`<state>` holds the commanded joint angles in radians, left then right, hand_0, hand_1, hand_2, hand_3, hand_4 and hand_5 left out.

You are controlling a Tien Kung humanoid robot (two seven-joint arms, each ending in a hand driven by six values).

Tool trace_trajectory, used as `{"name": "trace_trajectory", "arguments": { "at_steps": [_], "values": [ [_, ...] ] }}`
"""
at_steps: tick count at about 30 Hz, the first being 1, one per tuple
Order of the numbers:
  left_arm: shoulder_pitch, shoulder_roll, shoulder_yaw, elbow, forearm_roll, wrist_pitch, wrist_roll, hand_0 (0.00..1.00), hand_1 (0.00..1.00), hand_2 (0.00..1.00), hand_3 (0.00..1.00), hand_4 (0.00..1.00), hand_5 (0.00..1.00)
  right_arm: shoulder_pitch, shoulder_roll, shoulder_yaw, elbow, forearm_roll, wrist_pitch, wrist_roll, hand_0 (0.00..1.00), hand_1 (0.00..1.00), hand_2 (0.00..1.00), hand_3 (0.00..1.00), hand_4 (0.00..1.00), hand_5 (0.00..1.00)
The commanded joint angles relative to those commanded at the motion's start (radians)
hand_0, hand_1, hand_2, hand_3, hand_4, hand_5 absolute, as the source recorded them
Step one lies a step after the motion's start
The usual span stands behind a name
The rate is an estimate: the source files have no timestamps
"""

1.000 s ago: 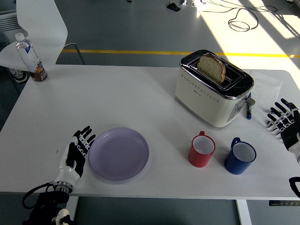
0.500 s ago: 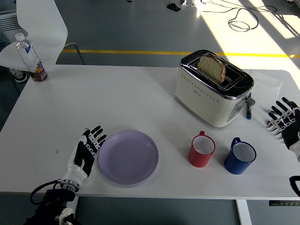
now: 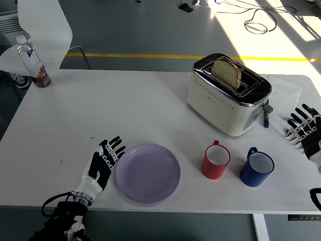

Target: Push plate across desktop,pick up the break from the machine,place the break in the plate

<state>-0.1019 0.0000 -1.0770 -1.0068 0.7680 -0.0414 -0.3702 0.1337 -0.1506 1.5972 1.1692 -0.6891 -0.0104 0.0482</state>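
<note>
A lilac plate [image 3: 147, 172] lies on the white table [image 3: 125, 105] near its front edge. My left hand [image 3: 104, 160] is flat and open, its fingers against the plate's left rim. A slice of bread [image 3: 227, 72] stands up out of a slot of the cream and chrome toaster [image 3: 228, 94] at the back right. My right hand [image 3: 302, 128] hovers open at the table's right edge, holding nothing.
A red mug [image 3: 216, 160] and a blue mug [image 3: 257, 167] stand right of the plate, in front of the toaster. A blue pen [image 3: 266, 115] lies beside the toaster. A water bottle [image 3: 33, 62] stands at the far left corner.
My left hand has slid to the right along the table front, pushing the plate with it toward the red mug. The right hand has stayed put.
</note>
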Motion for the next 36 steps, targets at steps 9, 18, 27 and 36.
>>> {"name": "trace_trajectory", "arguments": {
  "at_steps": [9, 18, 27, 36],
  "values": [
    [-0.007, 0.000, 0.020, 0.010, -0.012, -0.011, 0.002, 0.842, 0.849, 0.899, 0.808, 0.503, 0.998, -0.006, -0.001, -0.004, 0.000, 0.000, 0.000, 0.000, 0.777, 0.732, 0.728, 0.720, 0.509, 0.572],
    [-0.011, 0.000, 0.050, 0.005, -0.018, -0.025, 0.009, 0.833, 0.842, 0.896, 0.804, 0.504, 0.998, -0.014, -0.002, -0.007, -0.001, 0.000, -0.001, 0.000, 0.779, 0.732, 0.728, 0.721, 0.510, 0.574],
    [-0.005, 0.000, 0.051, -0.006, -0.002, 0.012, -0.013, 0.828, 0.843, 0.895, 0.803, 0.510, 0.998, -0.016, -0.001, -0.007, 0.000, 0.000, -0.001, 0.000, 0.779, 0.732, 0.728, 0.721, 0.511, 0.577],
    [0.027, 0.000, -0.073, -0.057, 0.056, 0.156, -0.096, 0.834, 0.858, 0.902, 0.807, 0.520, 0.998, -0.007, -0.010, -0.011, 0.018, -0.012, -0.009, 0.002, 0.780, 0.733, 0.726, 0.721, 0.512, 0.577]
  ]
}}
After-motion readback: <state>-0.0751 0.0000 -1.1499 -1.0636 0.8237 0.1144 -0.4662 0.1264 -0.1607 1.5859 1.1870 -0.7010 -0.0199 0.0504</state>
